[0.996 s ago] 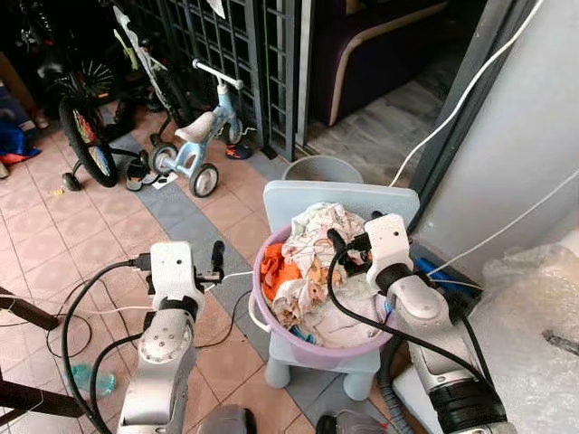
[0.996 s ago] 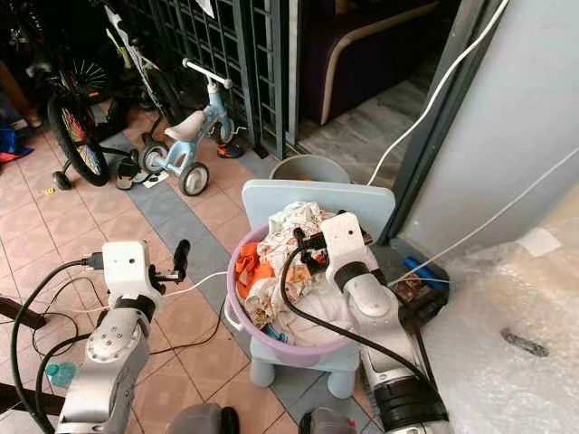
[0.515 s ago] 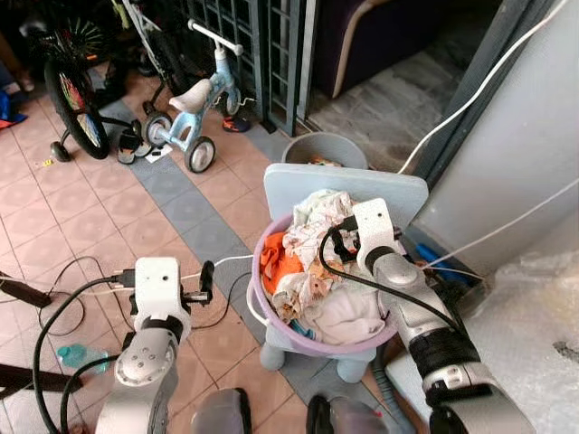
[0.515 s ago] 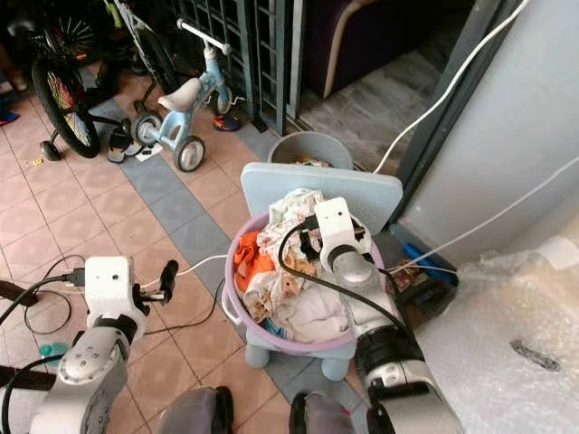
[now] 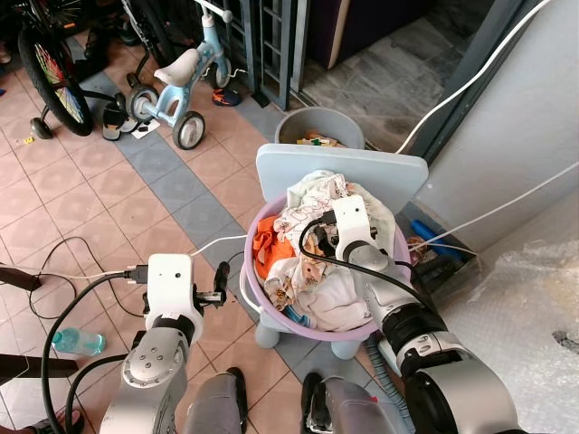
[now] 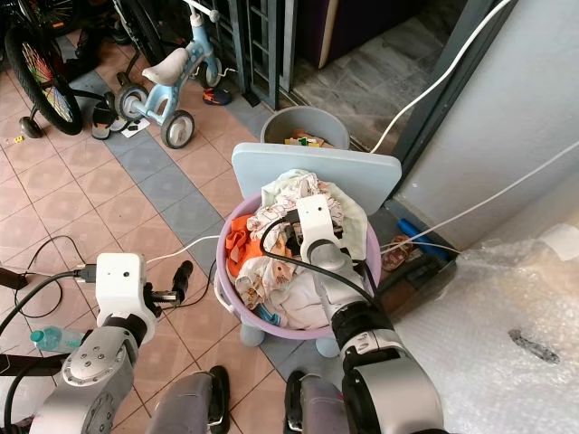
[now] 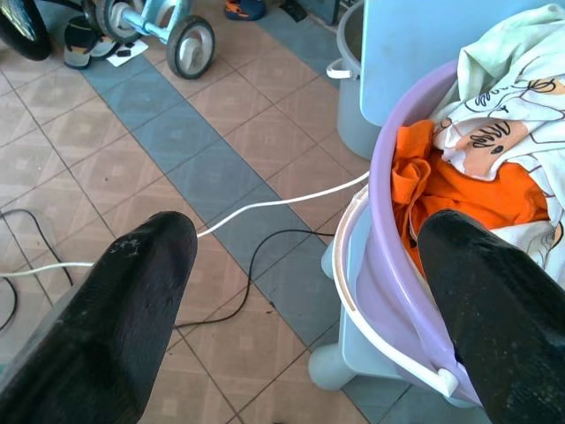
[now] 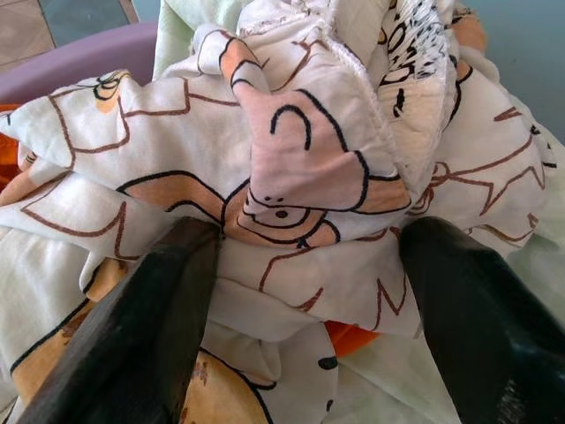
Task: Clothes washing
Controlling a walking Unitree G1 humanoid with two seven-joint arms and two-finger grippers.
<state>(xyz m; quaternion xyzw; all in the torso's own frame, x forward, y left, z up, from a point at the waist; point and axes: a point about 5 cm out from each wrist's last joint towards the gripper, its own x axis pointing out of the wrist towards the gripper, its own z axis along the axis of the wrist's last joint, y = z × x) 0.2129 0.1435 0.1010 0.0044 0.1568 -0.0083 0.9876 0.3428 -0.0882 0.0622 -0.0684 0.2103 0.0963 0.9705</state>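
We are looking at the clothes [image 5: 318, 237] heaped in a purple basin [image 5: 271, 321] sitting on a pale blue chair [image 5: 398, 174]. Our right gripper [image 8: 300, 265] is pressing into the printed cloth [image 8: 291, 168] with fingers spread — nothing clamped. Our left gripper [image 7: 300, 265] is hovering beside the basin's rim, fingers apart. A grey bucket [image 5: 318, 136] is standing behind the chair.

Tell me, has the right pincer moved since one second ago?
Yes. The right pincer has moved down onto the clothes.
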